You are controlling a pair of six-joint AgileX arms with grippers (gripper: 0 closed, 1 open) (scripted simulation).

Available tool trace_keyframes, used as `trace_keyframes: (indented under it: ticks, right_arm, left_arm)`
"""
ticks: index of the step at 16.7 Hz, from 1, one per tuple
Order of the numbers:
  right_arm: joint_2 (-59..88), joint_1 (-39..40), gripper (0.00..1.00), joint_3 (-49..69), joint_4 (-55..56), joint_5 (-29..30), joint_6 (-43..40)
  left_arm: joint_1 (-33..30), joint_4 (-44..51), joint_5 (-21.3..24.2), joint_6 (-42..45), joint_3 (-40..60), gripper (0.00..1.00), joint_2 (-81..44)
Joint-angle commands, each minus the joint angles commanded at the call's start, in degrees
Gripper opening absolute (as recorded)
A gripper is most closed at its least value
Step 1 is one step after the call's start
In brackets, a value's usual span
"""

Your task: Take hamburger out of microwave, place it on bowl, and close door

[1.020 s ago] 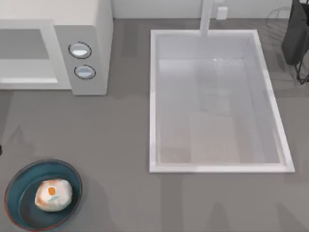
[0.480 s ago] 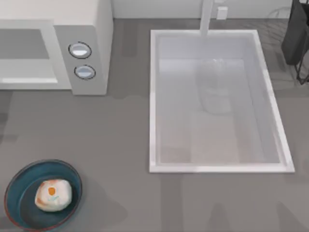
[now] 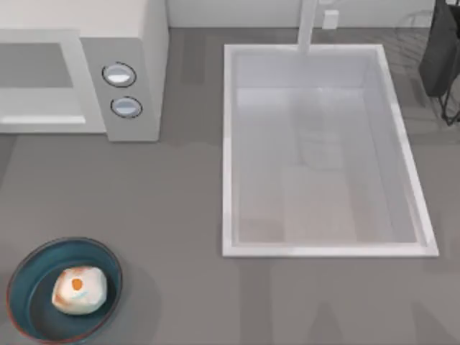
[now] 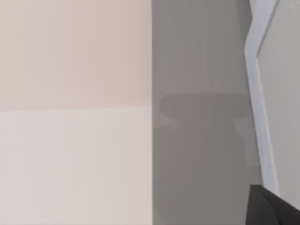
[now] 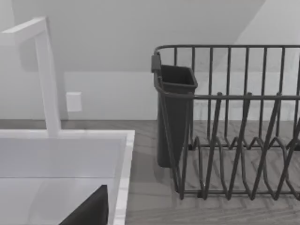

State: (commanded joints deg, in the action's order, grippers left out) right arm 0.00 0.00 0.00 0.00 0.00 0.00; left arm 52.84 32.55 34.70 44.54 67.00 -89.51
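- Top view: one hamburger sits in the one bowl at the table's near left corner. The microwave, with two knobs, stands at the far left, beside one sink.
- Left wrist view: grey floor and a pale wall, perhaps the microwave's side; I cannot tell the left gripper's state.
- Right wrist view: a faucet and a dark dish rack with a cup; the right gripper's state is likewise unclear.
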Motion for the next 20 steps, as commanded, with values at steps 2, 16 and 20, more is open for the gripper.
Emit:
trace_keyframes:
  ticks: [2,16,20]
  right_arm:
    - [0.0,0.0,1.0,0.0,0.0,0.0,0.0]
    - [0.0,0.0,1.0,0.0,0.0,0.0,0.0]
    - [0.0,0.0,1.0,0.0,0.0,0.0,0.0]
  left_arm:
    - [3.6,5.8,1.9,4.1,5.6,0.0,-4.9]
    - [6.6,1.0,3.5,7.7,3.5,0.0,-11.6]
    - [6.8,-9.4,3.6,7.9,-3.3,0.0,-14.9]
